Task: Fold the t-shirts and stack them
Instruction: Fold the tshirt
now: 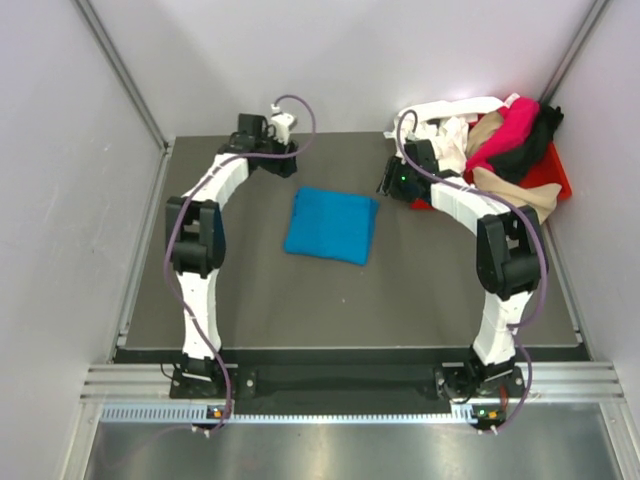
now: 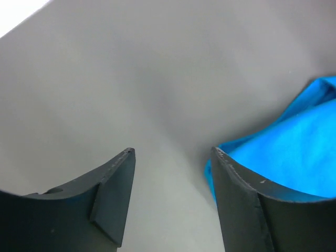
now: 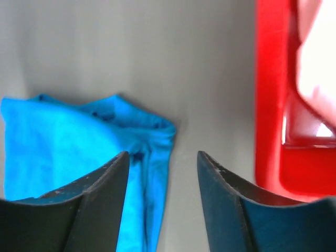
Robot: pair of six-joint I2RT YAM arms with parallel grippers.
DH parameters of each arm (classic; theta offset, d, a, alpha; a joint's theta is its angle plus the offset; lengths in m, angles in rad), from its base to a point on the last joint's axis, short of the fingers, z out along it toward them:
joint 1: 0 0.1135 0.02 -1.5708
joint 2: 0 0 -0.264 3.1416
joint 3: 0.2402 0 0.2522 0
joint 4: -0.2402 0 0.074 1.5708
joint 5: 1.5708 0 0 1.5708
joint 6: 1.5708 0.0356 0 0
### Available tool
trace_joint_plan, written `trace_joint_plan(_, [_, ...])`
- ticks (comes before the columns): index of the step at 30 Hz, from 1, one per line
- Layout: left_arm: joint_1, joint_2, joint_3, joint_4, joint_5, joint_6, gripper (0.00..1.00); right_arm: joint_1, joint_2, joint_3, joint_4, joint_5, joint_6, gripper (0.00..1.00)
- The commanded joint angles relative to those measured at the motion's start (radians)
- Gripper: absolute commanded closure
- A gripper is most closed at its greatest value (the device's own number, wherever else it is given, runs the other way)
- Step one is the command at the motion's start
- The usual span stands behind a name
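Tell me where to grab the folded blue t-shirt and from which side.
I'd pinch the blue t-shirt at its far right corner, where the folded layers bunch into a thick edge, coming from the right with the open right hand. It lies flat on the table, so only an edge offers a bite.

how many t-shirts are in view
5: blue t-shirt folded mid-table; white t-shirt, tan t-shirt, magenta t-shirt, black t-shirt heaped in the red tray far right. More may hide beneath.
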Motion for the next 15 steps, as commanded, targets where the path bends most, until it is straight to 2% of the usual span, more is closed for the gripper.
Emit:
trace_joint_plan(1, [0.060, -0.128, -0.122, 0.087, 0.148, -0.130, 0.38, 0.052, -0.099, -0.058, 0.086, 0.025, -0.059, 0.49])
trace_joint_plan(3, [0.042, -0.142, -0.183, 0.104, 0.173, -0.102, 0.37, 0.078, -0.064, -0.038, 0.087, 0.031, -0.082, 0.49])
trace_joint_plan(5, [0.031, -0.117, -0.184, 0.096, 0.165, -0.094, 0.36, 0.095, -0.003, 0.028, 0.045, 0.032, -0.102, 0.45])
trace_joint_plan(9, [0.034, -0.051, -0.144, 0.067, 0.151, -0.090, 0.35, 0.100, 0.042, 0.040, 0.077, 0.037, -0.111, 0.43])
trace_joint_plan(12, [0.034, -0.005, -0.118, 0.066, 0.212, -0.094, 0.35, 0.098, 0.085, 0.073, 0.062, 0.057, -0.119, 0.47])
trace_joint_plan(15, [0.023, 0.016, -0.105, 0.076, 0.257, -0.106, 0.36, 0.098, 0.104, 0.067, 0.093, 0.051, -0.105, 0.65])
